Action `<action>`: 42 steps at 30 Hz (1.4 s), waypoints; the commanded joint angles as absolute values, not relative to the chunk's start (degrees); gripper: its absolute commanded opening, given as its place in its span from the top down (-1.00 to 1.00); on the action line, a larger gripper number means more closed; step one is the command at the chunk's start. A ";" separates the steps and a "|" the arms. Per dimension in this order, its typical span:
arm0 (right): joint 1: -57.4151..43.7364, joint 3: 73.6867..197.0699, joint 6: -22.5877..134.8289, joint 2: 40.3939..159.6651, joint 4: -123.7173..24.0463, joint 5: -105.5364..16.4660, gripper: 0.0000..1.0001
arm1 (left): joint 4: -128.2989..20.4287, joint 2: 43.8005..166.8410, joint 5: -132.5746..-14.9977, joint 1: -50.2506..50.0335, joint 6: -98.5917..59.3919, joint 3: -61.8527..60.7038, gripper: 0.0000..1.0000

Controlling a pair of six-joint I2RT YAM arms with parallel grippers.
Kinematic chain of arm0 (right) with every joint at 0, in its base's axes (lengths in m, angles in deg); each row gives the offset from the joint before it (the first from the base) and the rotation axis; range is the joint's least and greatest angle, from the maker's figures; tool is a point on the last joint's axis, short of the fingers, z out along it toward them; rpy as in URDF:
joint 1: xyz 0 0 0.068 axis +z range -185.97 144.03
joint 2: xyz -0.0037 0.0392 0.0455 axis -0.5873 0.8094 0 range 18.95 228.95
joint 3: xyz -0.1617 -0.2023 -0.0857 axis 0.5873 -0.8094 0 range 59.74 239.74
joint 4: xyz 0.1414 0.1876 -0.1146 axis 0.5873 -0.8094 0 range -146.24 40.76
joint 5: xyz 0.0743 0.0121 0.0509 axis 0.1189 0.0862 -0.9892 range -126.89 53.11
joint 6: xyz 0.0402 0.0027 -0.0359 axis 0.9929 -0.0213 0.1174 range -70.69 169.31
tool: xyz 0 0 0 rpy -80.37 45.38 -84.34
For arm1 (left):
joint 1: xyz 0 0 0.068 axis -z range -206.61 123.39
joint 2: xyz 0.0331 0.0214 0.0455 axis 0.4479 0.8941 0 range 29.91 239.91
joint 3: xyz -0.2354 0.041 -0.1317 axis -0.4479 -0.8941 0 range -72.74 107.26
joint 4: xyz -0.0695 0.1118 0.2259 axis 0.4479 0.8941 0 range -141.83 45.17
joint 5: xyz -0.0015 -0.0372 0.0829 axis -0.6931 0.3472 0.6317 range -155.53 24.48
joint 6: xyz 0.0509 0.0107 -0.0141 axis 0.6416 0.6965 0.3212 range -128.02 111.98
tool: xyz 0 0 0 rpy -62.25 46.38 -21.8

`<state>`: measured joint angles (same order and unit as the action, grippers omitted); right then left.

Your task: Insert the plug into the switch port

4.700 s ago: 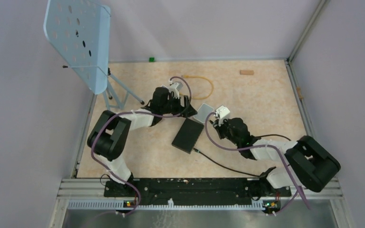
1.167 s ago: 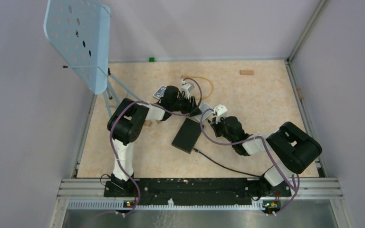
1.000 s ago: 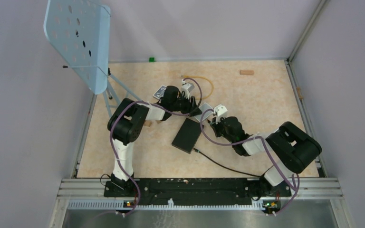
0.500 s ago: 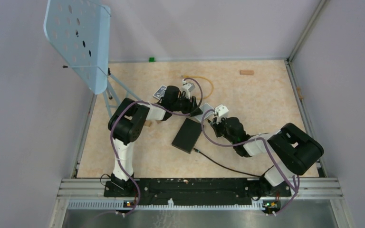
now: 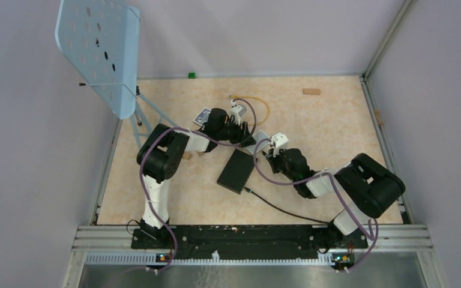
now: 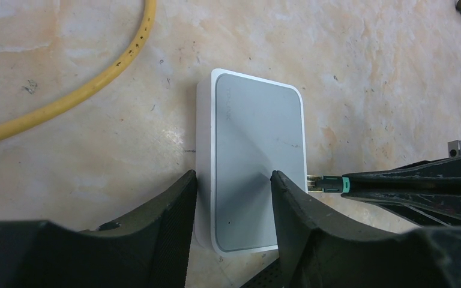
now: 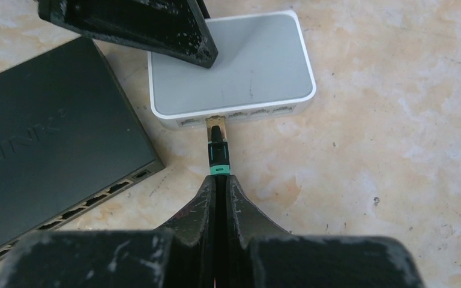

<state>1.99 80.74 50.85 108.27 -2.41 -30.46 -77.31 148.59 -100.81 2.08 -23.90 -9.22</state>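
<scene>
Right claw (image 7: 219, 180) was clamped shut on the plug (image 7: 218, 153), its tip at a port (image 7: 216, 122) in the pale grey box (image 7: 240, 60) — left claw (image 6: 233, 180) half open over that box.

plug (image 7: 218, 153): slim, black, green collar, gold tip. rear end pinched in my right gripper (image 7: 220, 179), body sticking straight out past fingertips. tip at mouth of switch port (image 7: 216, 122), one socket in row along narrow edge of pale grey box (image 7: 231, 66); depth unclear. that box flat between my left fingers (image 6: 168, 216). black box (image 7: 42, 156), own port row, left of right fingertips, apart from plug.
</scene>
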 commanded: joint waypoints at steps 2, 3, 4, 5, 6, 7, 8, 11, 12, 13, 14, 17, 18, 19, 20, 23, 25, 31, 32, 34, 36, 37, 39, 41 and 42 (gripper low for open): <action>1.63 81.05 51.46 112.19 6.95 -29.43 1.00 | -73.23 150.83 -103.57 3.08 -23.40 -11.42 -0.08; 1.60 81.07 51.38 112.73 7.43 -29.50 1.00 | -73.34 150.85 -103.77 3.16 -23.48 -11.60 -0.08; 1.60 81.18 51.37 113.08 7.79 -29.51 1.00 | -73.44 150.93 -103.98 3.22 -23.49 -11.72 -0.08; 1.59 81.30 51.26 113.35 8.06 -29.51 1.00 | -73.53 150.86 -104.28 3.27 -23.42 -11.86 -0.08; 1.64 81.30 51.21 113.56 8.25 -29.53 1.00 | -73.56 151.00 -104.35 3.34 -23.40 -12.03 -0.08; 1.62 81.36 51.04 113.74 8.51 -29.47 1.00 | -73.69 151.02 -104.49 3.39 -23.45 -12.16 -0.09; 1.58 81.54 50.93 114.03 8.66 -29.43 1.00 | -73.86 151.03 -104.56 3.49 -23.48 -12.37 -0.08; 1.63 82.06 50.72 114.83 8.88 -29.19 1.00 | -74.12 150.93 -104.89 3.70 -23.58 -12.98 -0.08; 1.65 82.23 50.75 114.97 8.98 -29.23 1.00 | -74.17 150.90 -104.94 3.76 -23.62 -13.17 -0.08; 1.60 82.44 50.73 115.24 9.03 -29.30 1.00 | -74.16 150.74 -104.99 3.86 -23.70 -13.42 -0.08; 1.64 82.70 50.78 115.46 9.02 -29.40 1.00 | -74.30 150.64 -105.02 3.95 -23.75 -13.73 -0.08; 1.60 83.34 50.89 115.71 8.78 -29.37 1.00 | -74.82 150.18 -105.27 4.50 -23.84 -15.07 -0.08; 1.59 83.47 50.89 115.59 8.76 -29.38 1.00 | -75.07 150.16 -105.56 4.69 -23.84 -15.43 -0.08; 1.62 83.59 50.67 115.49 8.76 -29.59 1.00 | -75.38 150.15 -105.93 4.94 -23.77 -15.78 -0.08; 1.65 83.81 50.57 115.41 8.70 -29.72 1.00 | -75.53 150.12 -106.23 5.16 -23.53 -16.01 -0.08; 1.61 84.67 49.59 114.90 8.22 -30.66 1.00 | -75.65 150.31 -107.67 6.06 -22.61 -16.40 -0.08; 1.64 85.23 49.57 114.63 7.96 -30.61 1.00 | -75.41 150.48 -108.73 6.50 -22.08 -16.53 -0.05; 1.64 87.79 47.21 114.19 7.14 -30.27 1.00 | -75.06 149.77 -111.18 8.64 -20.81 -17.96 -0.05; 1.63 88.27 47.11 114.21 7.04 -30.44 1.00 | -75.05 149.62 -111.57 8.94 -20.70 -18.24 -0.05; 1.61 89.13 46.96 114.30 7.17 -30.88 1.00 | -75.45 149.53 -112.57 9.71 -20.75 -18.79 -0.04; 1.58 90.31 46.72 114.54 7.12 -31.15 1.00 | -75.71 149.53 -113.57 10.50 -20.85 -18.95 -0.03; 1.63 90.85 46.61 114.62 6.98 -31.36 1.00 | -75.71 149.49 -113.92 10.89 -20.87 -19.03 -0.03; 1.60 91.78 46.43 114.67 6.59 -31.93 1.00 | -76.04 149.24 -113.97 11.37 -21.19 -19.51 -0.03; 1.63 91.67 46.32 114.49 6.57 -31.97 1.00 | -76.97 148.63 -113.12 11.21 -22.03 -20.15 -0.04; 1.61 91.31 46.32 114.28 6.45 -31.84 1.00 | -76.92 148.33 -112.31 11.05 -22.22 -20.29 -0.05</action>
<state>1.99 85.07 46.78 114.80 -2.85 -30.33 -88.82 147.78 -98.32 3.26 -19.42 -15.80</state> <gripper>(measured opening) 0.026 0.523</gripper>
